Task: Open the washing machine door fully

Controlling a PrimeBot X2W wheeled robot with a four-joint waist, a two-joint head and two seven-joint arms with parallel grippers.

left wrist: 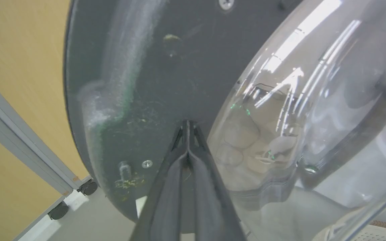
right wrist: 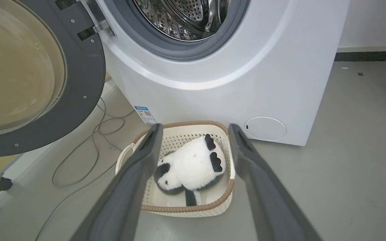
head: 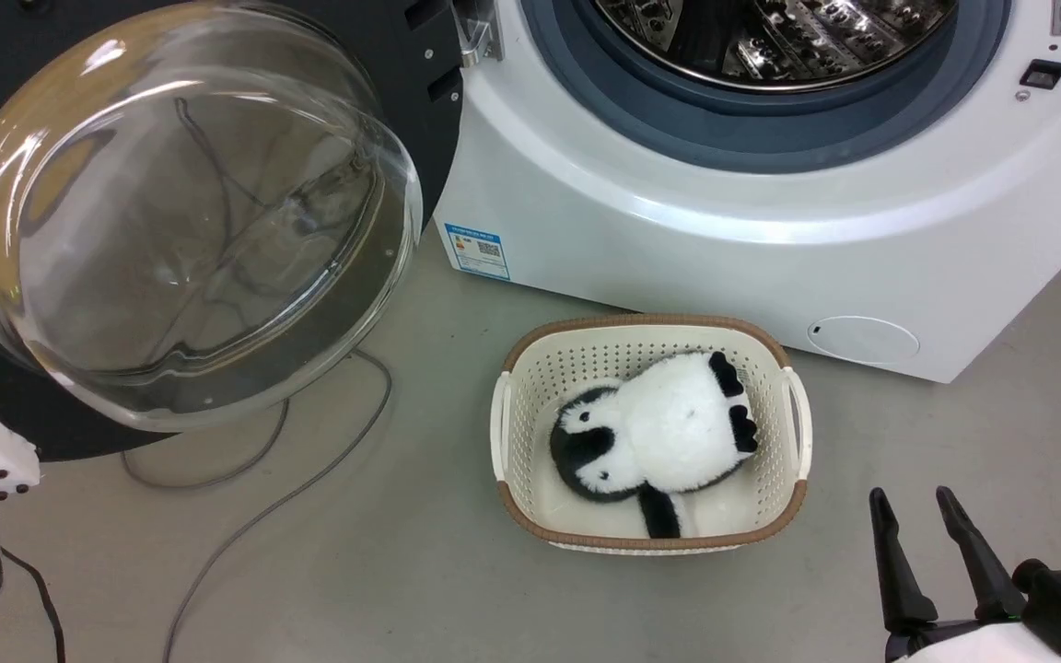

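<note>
**A:** How will the washing machine door [right wrist: 85, 77] handle?

**B:** I'd judge it rigid and fairly heavy, turning only on the metal hinge [head: 480, 41]. The glass bowl [head: 180, 212] looks slick and breakable, so take the matte black face or the rim far from the hinge, where a push gets the most leverage.

**A:** How does it look, and where is it?

**B:** It is round, a dark ring around a bulging clear dome. It stands swung out to the left of the washing machine [head: 678, 249], whose steel drum is exposed.

**A:** And the grippers?

**B:** The left gripper [left wrist: 187, 125] is clenched on nothing, and its tips seem to rest on the door's inner face beside the bowl. The right gripper [head: 912, 497] has its fingers spread and empty. It is in front of the machine, near a basket [head: 641, 322] holding a plush penguin [head: 659, 433].
</note>
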